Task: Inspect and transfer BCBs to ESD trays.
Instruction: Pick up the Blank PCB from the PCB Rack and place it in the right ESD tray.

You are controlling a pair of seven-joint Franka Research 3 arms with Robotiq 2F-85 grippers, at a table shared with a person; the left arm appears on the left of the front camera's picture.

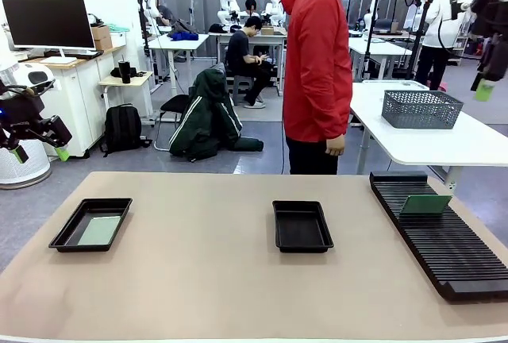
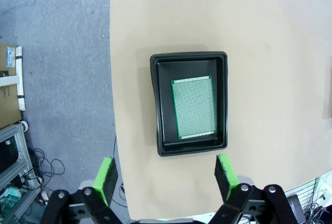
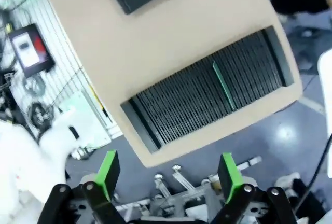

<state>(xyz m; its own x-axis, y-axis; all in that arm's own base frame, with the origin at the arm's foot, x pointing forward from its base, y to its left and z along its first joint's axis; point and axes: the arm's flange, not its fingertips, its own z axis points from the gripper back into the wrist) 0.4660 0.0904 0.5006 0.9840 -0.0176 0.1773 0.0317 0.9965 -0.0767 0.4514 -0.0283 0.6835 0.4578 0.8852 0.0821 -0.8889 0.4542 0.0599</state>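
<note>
One black ESD tray [image 1: 63, 236] lies at the table's left with a green BCB [image 1: 99, 230] flat inside it. From above, the same tray [image 2: 154, 105] and BCB [image 2: 193, 107] sit beyond my left gripper [image 2: 167, 175], which is open, empty and high over the table edge. That gripper [image 1: 40, 154] hangs off the table's left side. A second ESD tray [image 1: 302, 225] at the centre is empty. Another BCB [image 1: 425, 204] stands in the ribbed black rack [image 1: 440, 240]. My right gripper [image 3: 168, 172] is open and empty, high above the rack [image 3: 207, 94] and its BCB [image 3: 224, 85].
A person in a red jacket [image 1: 317, 65] stands at the far edge, hands down. A grey mesh basket [image 1: 421, 109] sits on a white table behind the rack. Bare tan tabletop [image 1: 198, 279] lies between the trays and along the front.
</note>
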